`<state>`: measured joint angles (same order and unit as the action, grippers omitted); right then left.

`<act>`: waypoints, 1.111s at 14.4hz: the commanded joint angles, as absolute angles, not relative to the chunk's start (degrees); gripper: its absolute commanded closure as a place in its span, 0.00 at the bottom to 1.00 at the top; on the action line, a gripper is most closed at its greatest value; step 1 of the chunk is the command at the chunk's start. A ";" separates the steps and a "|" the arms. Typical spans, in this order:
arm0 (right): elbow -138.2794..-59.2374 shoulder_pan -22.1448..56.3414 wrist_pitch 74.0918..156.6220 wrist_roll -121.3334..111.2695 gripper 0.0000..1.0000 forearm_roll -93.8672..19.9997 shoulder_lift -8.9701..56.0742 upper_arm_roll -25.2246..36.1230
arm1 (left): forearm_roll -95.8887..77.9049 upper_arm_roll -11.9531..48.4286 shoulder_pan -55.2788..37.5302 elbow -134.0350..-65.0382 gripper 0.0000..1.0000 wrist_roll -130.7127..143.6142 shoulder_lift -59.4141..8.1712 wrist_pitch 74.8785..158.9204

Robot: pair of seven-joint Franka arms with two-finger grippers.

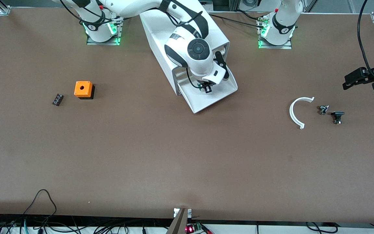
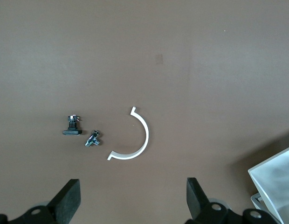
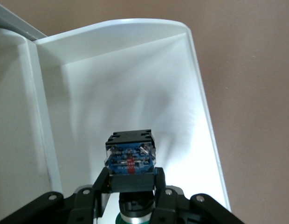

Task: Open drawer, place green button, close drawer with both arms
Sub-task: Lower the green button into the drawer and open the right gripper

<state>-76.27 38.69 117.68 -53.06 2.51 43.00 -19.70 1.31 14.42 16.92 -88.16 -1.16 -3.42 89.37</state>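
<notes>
Your landmark is the large white box cabinet (image 1: 187, 42) with the grey front frame, standing at the table's middle between the two arm bases. Its lowest shallow white tray drawer (image 1: 221, 96) is pulled out toward the front camera. Your right gripper (image 1: 207, 87) hangs over the open drawer with its jaws clamped on the small push-button (image 3: 130, 161), whose black blocky body with blue terminal face points down into the tray and whose green cap shows between the black fingers (image 3: 161, 186); the button is not yet resting on the tray floor. Your left gripper (image 1: 357, 79) waits in the air well apart from the cabinet, over the left arm's end of the table, jaws spread wide and holding nothing. Below it on the brown table (image 1: 174, 156) you have a white half-ring plastic clip (image 1: 295, 112), a small metallic-and-black part (image 1: 323, 109) just beside it, and a black flat-topped part (image 1: 337, 116) near that. Toward the right arm's end, well apart from the cabinet, you have an orange cube with a round hole (image 1: 83, 89) on a black base, and a small black part (image 1: 57, 99) near it.
</notes>
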 commanded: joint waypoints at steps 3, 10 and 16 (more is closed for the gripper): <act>-75.67 39.90 117.51 -53.44 0.70 4.13 45.43 -19.60 | 2.64 14.59 16.87 -86.84 0.00 -0.53 -4.04 88.33; -75.76 41.92 121.55 -43.90 0.01 5.54 47.64 -18.81 | 2.55 14.59 16.87 -86.84 0.00 -0.53 -4.04 88.42; -75.06 37.55 118.40 -38.67 0.00 4.92 38.16 -18.81 | 2.29 14.59 16.87 -86.84 0.00 -0.53 -4.04 88.51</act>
